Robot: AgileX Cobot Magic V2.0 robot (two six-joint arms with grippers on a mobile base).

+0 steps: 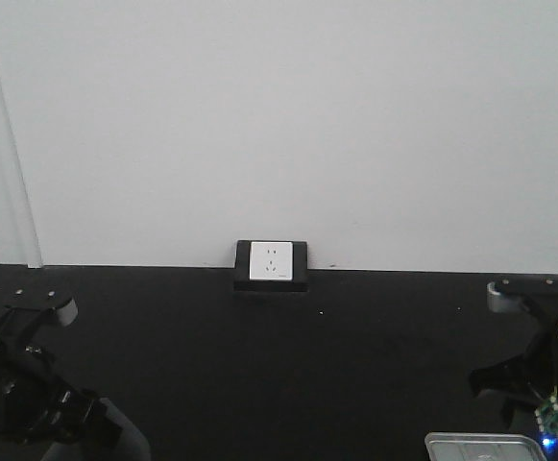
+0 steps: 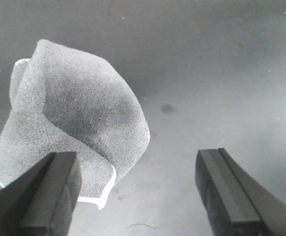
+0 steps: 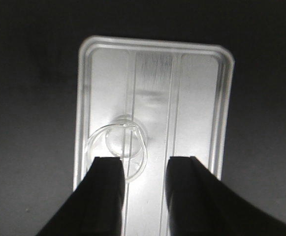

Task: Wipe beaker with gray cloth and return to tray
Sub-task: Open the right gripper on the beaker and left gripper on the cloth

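The gray cloth (image 2: 69,118) lies crumpled on the dark table in the left wrist view. My left gripper (image 2: 137,164) is open and hovers over it. Its left finger (image 2: 49,191) covers the cloth's lower edge, and its right finger stands over bare table. A clear beaker (image 3: 122,142) stands in the white tray (image 3: 197,98) at the tray's left side in the right wrist view. My right gripper (image 3: 143,164) is open above the tray and empty. Its left finger (image 3: 103,196) overlaps the beaker's near rim. The tray's corner (image 1: 485,447) shows at the bottom right of the front view.
A wall socket (image 1: 271,264) sits at the back edge of the black table (image 1: 279,365), against a white wall. My left arm (image 1: 19,384) is at the lower left and my right arm (image 1: 533,365) at the lower right.
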